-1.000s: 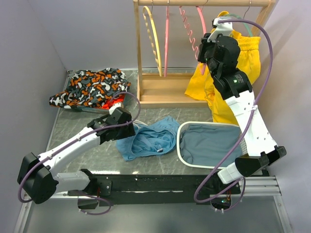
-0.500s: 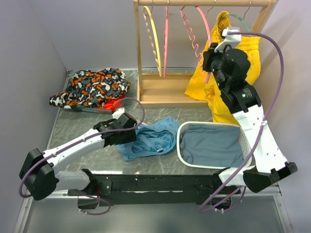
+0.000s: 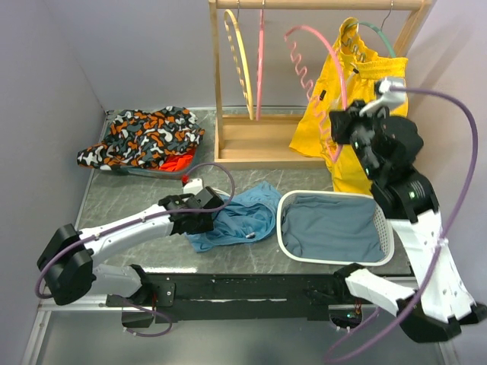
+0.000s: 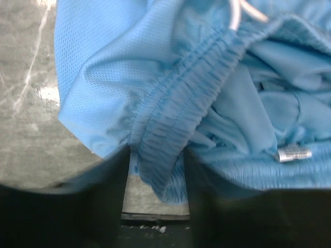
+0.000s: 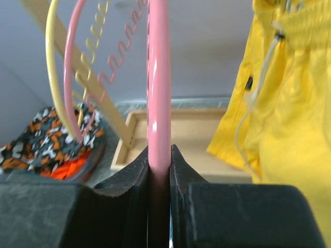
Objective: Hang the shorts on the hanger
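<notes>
Since a second ago the right arm has swung its catch away from the rack and the left one has slid onto the cloth. The shorts (image 3: 242, 217) lie crumpled on the table (image 3: 122, 201), just beside the basket (image 3: 283, 228). The left gripper (image 3: 204, 218) straddles the elastic waistband, fingers on either side of the fold; whether they have bitten yet I cannot tell. The right gripper (image 5: 159, 153) is pinched tight on the hanger (image 5: 158, 77), held in the air near the yellow shorts (image 3: 373, 84).

My worry is that a grip on one thin fold could slip as it lifts, or drag the whole heap. The swinging hanger could also snag the yellow cloth.
</notes>
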